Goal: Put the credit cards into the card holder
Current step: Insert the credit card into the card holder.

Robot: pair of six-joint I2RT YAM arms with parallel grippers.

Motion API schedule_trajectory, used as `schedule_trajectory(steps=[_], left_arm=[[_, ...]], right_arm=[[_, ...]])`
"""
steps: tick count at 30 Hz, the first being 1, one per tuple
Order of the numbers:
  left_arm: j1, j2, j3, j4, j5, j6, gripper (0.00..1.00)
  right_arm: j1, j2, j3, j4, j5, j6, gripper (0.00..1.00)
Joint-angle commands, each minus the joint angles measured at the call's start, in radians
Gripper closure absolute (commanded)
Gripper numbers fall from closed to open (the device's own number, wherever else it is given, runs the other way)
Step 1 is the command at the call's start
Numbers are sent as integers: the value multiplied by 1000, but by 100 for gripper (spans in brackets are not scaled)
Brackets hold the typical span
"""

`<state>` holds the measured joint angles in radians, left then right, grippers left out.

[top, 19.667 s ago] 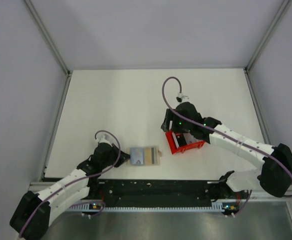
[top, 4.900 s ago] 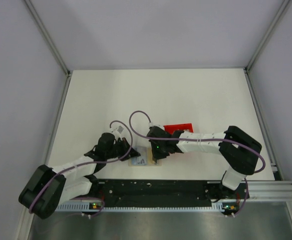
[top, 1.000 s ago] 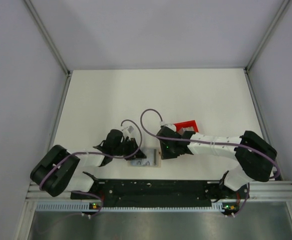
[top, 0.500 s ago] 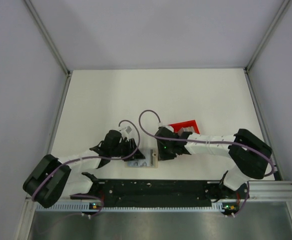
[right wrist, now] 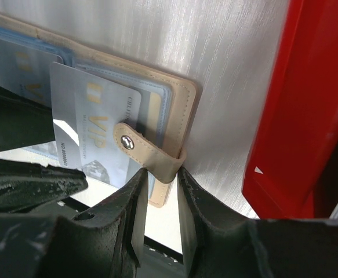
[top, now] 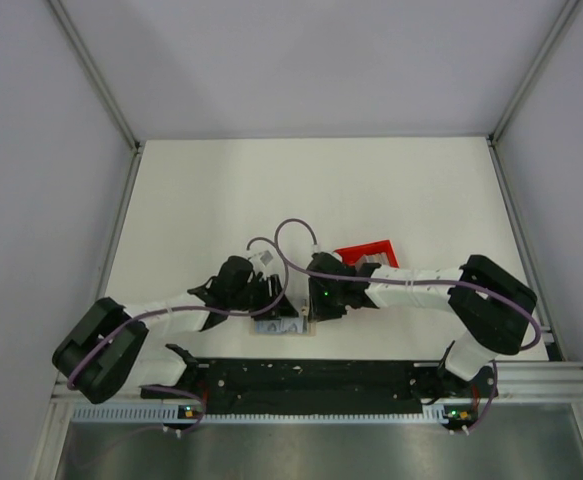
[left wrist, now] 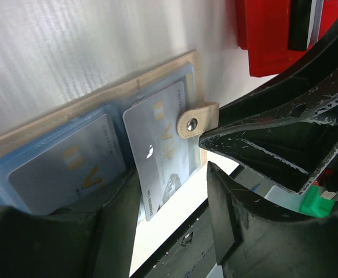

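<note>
Both arms lie low over the near edge of the white table (top: 271, 190). Their elbows are pushed outward and their forearms run inward, so the wrists almost meet.

Under the wrists, the soft beige-tan folding card holder (right wrist: 183, 116) lies open and flat on the table, just beside the red plastic open-topped tray (right wrist: 296, 116). Its pale blue pockets face up.

The right gripper (right wrist: 162, 174) comes in from the tray side, angled down. Its jaws are narrow and stand on either side of the fold of the beige snap strap (right wrist: 137, 142) where it wraps over the holder's edge.

The left gripper (left wrist: 171, 185) comes in from the opposite side. Its jaws stand apart and grip nothing.

A thin silver-white plastic card (left wrist: 157, 145) sits partly in the pocket under the strap. Its near end sticks out past the holder's edge into the gap between the left jaws. Its edge runs close along one finger (left wrist: 119, 220), but the left wrist view does not show whether they touch. A second silver card (left wrist: 70, 168) sits fully in the neighbouring pocket.
</note>
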<state>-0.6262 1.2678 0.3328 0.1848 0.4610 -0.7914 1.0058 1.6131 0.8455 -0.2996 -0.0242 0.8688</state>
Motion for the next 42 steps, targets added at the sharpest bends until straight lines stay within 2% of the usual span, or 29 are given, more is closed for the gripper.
schedule_trajectory(steps=[1, 4, 10, 15, 19, 27, 30, 31, 32, 35, 37, 42], left_arm=[[-39, 45, 40, -16, -33, 12, 45], [-56, 71, 49, 2, -27, 11, 42], [-96, 117, 52, 31, -21, -15, 42], [-112, 133, 60, 22, -41, -39, 58], [-115, 133, 77, -30, -55, -19, 67], [-122, 133, 95, -38, -33, 1, 66], [-132, 150, 107, -21, -19, -8, 92], [-136, 157, 109, -19, -21, -14, 97], [-136, 157, 110, -19, -22, -19, 94], [-138, 134, 114, -73, -73, -17, 67], [-138, 110, 114, -119, -114, -8, 55], [-138, 74, 118, -180, -160, 9, 47]], right_arm=[[-4, 34, -14, 28, -5, 15, 73], [-4, 38, -14, 31, -10, 16, 73], [-4, 39, -16, 33, -8, 15, 73], [-4, 41, -17, 34, -13, 16, 73], [-4, 33, -17, 39, -19, 16, 73], [-6, 21, -16, 43, -31, 9, 73], [-4, 21, -14, 45, -36, 7, 73], [-4, 21, -14, 43, -34, 7, 73], [-6, 21, -14, 43, -33, 7, 73], [-6, 24, -16, 34, -20, 10, 73], [-4, 22, -17, 28, -14, 15, 72], [-7, 27, -17, 19, -8, 16, 72]])
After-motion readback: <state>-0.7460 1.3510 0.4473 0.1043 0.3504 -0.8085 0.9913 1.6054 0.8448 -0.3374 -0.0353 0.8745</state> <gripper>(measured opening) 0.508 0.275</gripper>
